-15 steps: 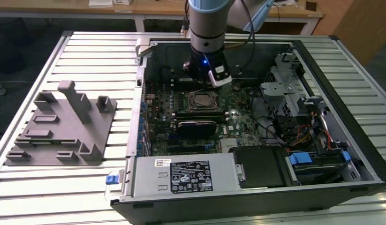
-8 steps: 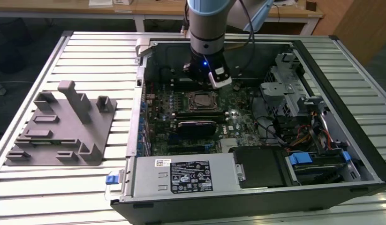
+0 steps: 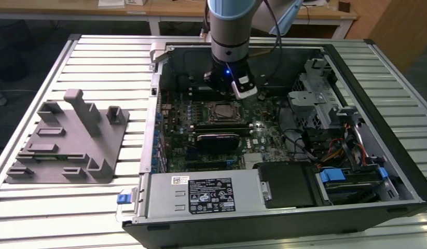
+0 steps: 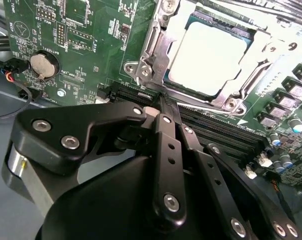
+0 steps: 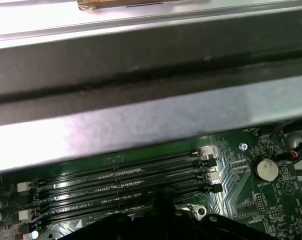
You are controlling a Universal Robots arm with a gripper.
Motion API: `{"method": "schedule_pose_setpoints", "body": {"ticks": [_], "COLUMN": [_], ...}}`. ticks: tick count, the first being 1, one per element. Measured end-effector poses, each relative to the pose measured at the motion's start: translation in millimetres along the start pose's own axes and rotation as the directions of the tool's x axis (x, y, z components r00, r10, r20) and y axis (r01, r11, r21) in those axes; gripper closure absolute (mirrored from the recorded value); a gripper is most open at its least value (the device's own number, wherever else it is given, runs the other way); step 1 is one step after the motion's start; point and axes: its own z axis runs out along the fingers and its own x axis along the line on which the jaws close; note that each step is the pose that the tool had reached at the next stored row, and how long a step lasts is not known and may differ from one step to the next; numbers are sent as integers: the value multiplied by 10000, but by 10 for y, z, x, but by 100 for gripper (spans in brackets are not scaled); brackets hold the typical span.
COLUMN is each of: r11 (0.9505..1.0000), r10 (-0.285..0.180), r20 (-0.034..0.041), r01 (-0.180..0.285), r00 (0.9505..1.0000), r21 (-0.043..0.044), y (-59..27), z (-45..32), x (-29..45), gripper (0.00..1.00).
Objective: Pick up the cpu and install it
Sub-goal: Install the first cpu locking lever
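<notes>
An open computer case [image 3: 379, 171] lies on the slatted surface [image 3: 95, 57], taking up the middle and right of the exterior view. Inside it sit the green motherboard [image 3: 262, 136], a power supply [image 3: 203, 194] along the lower edge, and a drive cage [image 3: 320, 101] with cables at the right. At the left of that frame a grey tray [image 3: 64, 142] with upright posts rests on the slats.

The cpu [image 4: 211, 52] lies in the socket [image 4: 153, 50] on the motherboard, upper right of the second wrist view: a flat square with a pale, bright metal top and a darker rim, framed by the socket's silvery metal bracket.

The hand [image 4: 163, 102] hangs over the memory slots [image 4: 216, 132] just beside the socket, its black fingers drawn together to a point and gripping nothing. A coin battery [image 4: 43, 65] sits at the upper left.
</notes>
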Motion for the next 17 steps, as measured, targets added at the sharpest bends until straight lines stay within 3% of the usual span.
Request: {"method": "schedule_pose_setpoints", "body": {"ticks": [4,8,13,17], "r11": [10000,9998,9996,9994], "r10": [-36,-223,-289,-336], "r20": [10,-28,-42,-52], "r01": [36,223,289,336], "r00": [10000,9997,9996,9994], "r21": [8,-5,-8,-16], "y": [-10,-11,7,6], "z": [9,9,-72,-68], "x": [-9,-9,-14,-14], "gripper": [89,89,89,89]}}
